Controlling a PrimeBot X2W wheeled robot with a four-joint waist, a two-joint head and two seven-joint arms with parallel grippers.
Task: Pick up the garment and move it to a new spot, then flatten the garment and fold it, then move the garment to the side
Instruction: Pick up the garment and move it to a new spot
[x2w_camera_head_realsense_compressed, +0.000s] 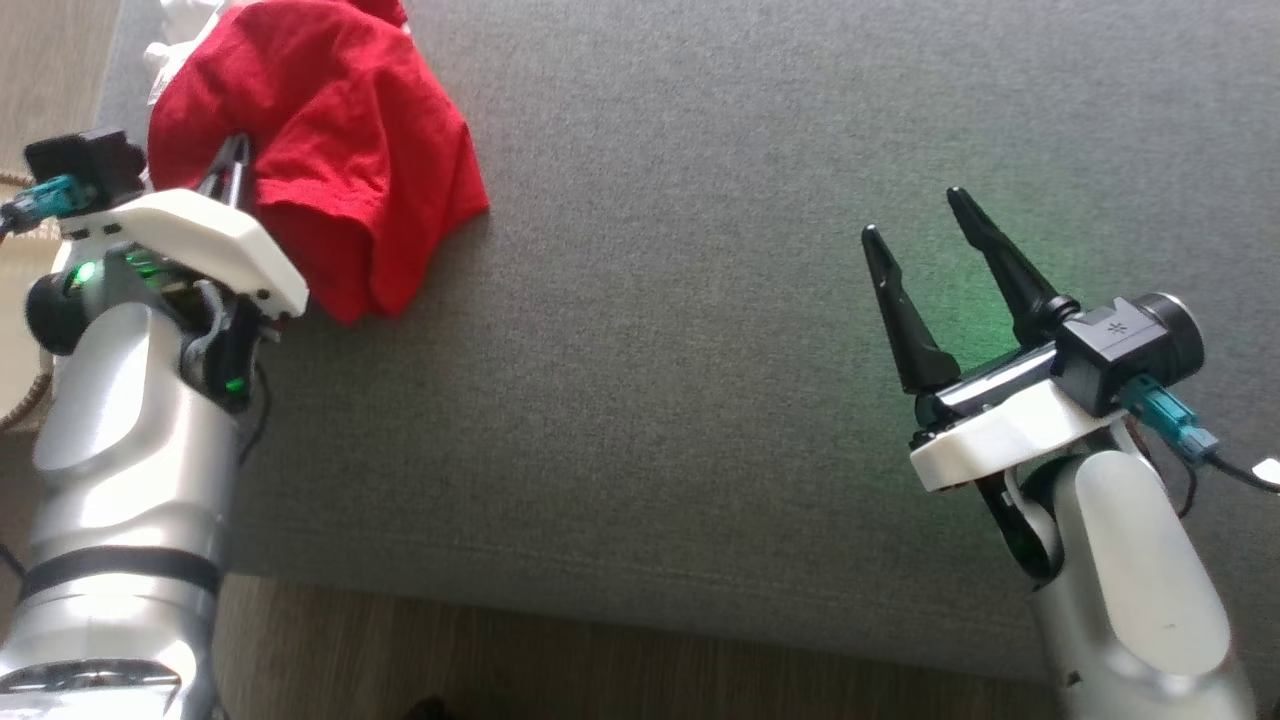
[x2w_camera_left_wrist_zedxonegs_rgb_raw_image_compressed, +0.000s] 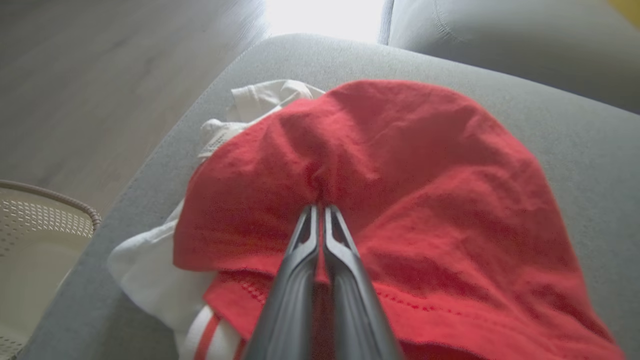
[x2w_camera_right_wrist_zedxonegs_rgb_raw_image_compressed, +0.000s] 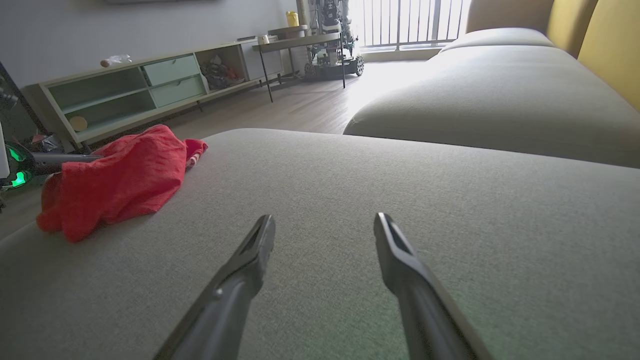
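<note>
At the far left corner of the grey sofa cushion (x2w_camera_head_realsense_compressed: 700, 400), the left hand (x2w_camera_left_wrist_zedxonegs_rgb_raw_image_compressed: 320, 210) has its two dark fingers pressed together on a pinched fold of the one red garment (x2w_camera_left_wrist_zedxonegs_rgb_raw_image_compressed: 425, 175). In the head view this hand (x2w_camera_head_realsense_compressed: 235, 150) reaches into the near side of the garment (x2w_camera_head_realsense_compressed: 330, 150), which lies crumpled in a mound at the cushion's corner. A pale part of the garment, edged with red stripes, lies partly beneath the red part and shows at its left side. One woven basket (x2w_camera_left_wrist_zedxonegs_rgb_raw_image_compressed: 45, 220) stands on the floor beside the cushion.

The right hand (x2w_camera_head_realsense_compressed: 912, 212) is well apart from the garment, over bare cushion, its two fingers spread wide and holding nothing. In the right wrist view this hand (x2w_camera_right_wrist_zedxonegs_rgb_raw_image_compressed: 325, 220) points across the cushion, with the red garment (x2w_camera_right_wrist_zedxonegs_rgb_raw_image_compressed: 120, 180) off to the left. Two grey seat cushions appear there, the nearer (x2w_camera_right_wrist_zedxonegs_rgb_raw_image_compressed: 350, 175) and a second (x2w_camera_right_wrist_zedxonegs_rgb_raw_image_compressed: 500, 100) beyond it. One low sideboard (x2w_camera_right_wrist_zedxonegs_rgb_raw_image_compressed: 125, 90) with two pale green drawers (x2w_camera_right_wrist_zedxonegs_rgb_raw_image_compressed: 172, 77) stands against the wall.
</note>
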